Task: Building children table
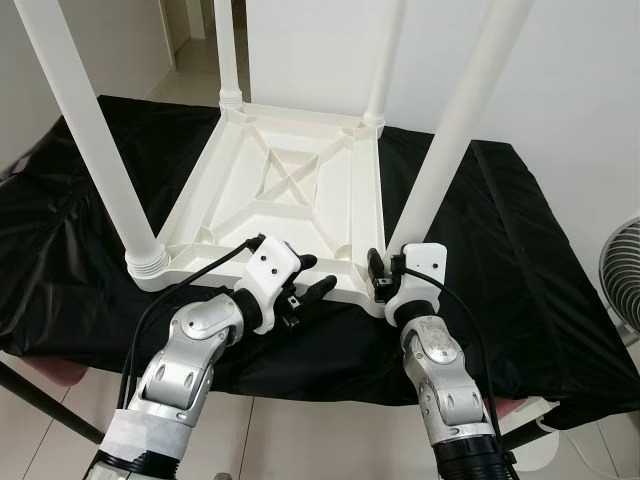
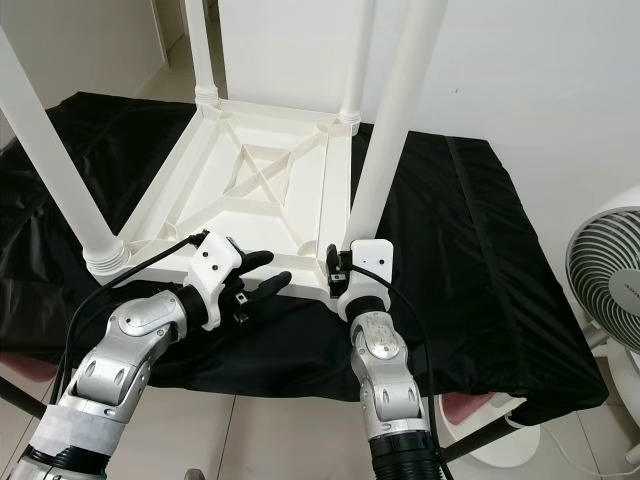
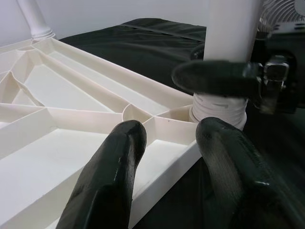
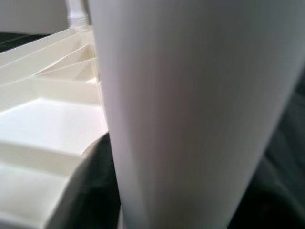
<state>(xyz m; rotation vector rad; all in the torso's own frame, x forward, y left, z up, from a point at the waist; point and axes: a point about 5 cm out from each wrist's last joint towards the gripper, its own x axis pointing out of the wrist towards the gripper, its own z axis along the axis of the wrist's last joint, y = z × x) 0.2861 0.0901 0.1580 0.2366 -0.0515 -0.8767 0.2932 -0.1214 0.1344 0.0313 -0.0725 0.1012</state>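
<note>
The upturned white table top lies on the black cloth. Its near-right leg is clasped at the base by the right gripper; the left gripper, fingers spread, hovers at the near edge. The leg is best turned upright, squarely into its socket.

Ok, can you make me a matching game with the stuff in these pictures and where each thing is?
Things:
1. table
2. cloth
3. fan
4. left gripper

Places or states:
A. black, spread under the table
B. on the floor, far right
C. upside down, legs up
D. open, at the table's near edge

Pairs: 1-C, 2-A, 3-B, 4-D
</note>
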